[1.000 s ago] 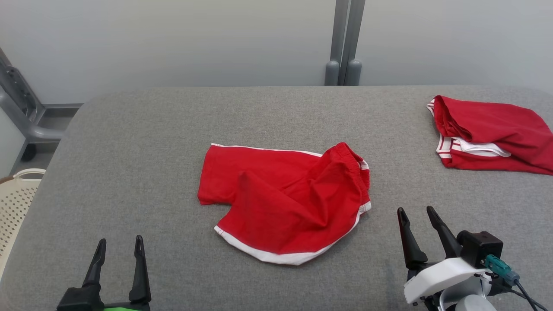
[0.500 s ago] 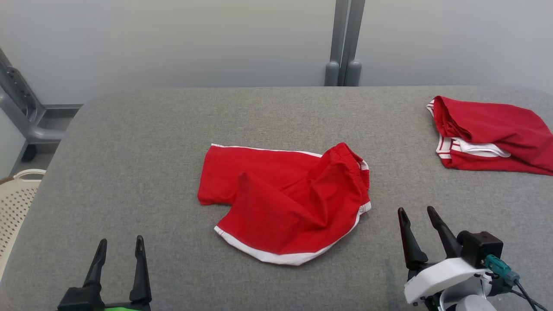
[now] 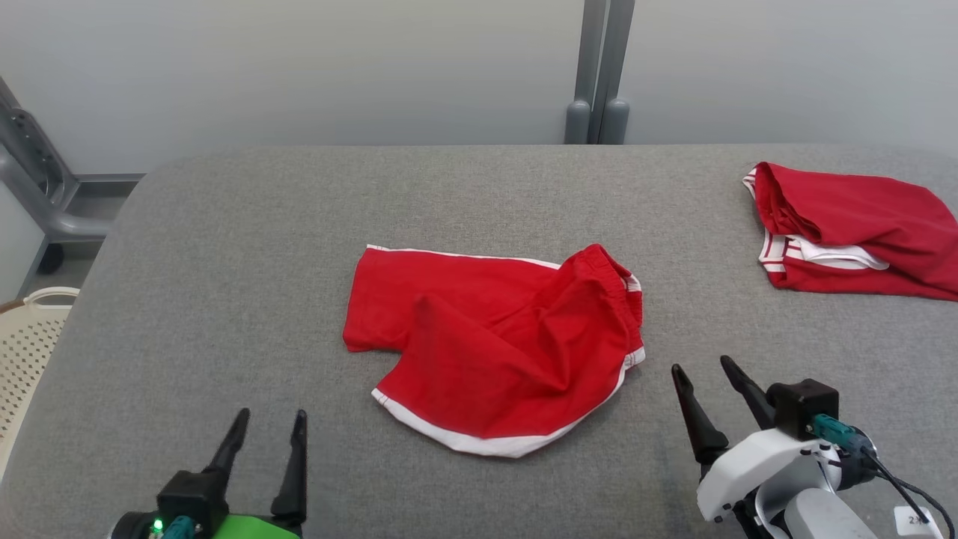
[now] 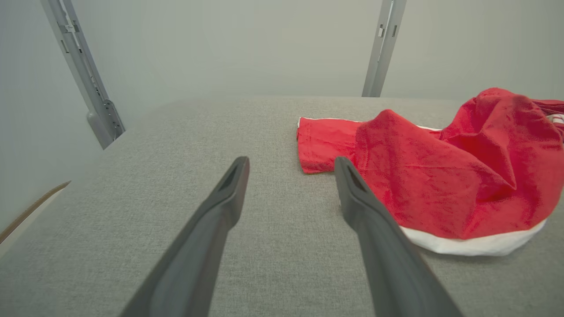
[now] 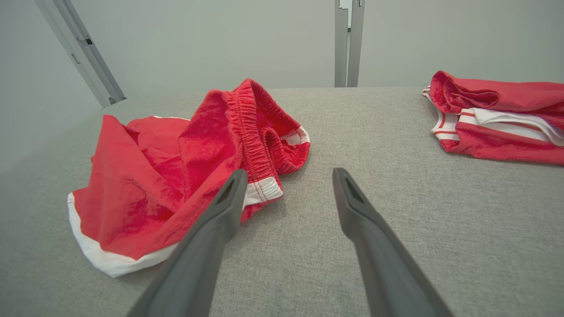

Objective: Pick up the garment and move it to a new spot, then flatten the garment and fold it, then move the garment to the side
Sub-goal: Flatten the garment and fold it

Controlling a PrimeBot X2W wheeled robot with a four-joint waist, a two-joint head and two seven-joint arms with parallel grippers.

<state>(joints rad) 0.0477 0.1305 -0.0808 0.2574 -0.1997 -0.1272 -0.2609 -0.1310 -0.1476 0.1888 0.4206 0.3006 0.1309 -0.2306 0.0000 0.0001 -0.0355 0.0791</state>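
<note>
**A:** Where are the shorts?

**B:** The shorts lie rumpled in the middle of the table. One leg lies flat to the left, the other is thrown across it, and the waistband is bunched up at the right.

**A:** And the arms?

**B:** The left end effector is low at the near left, well short of the cloth. The right end effector is at the near right, near the waistband corner. Both have their fingers spread, hold nothing and touch nothing.

**A:** Why flank it like that?

**B:** I think each is lined up for its own side. With two grips, the shorts would lift spread out instead of in a lump, which makes flattening easier.

**A:** And the red heap far right?

**B:** That's a second garment, folded over on itself and well apart from the shorts. It probably marks the side where finished pieces go. Picking up hasn't started.
</note>
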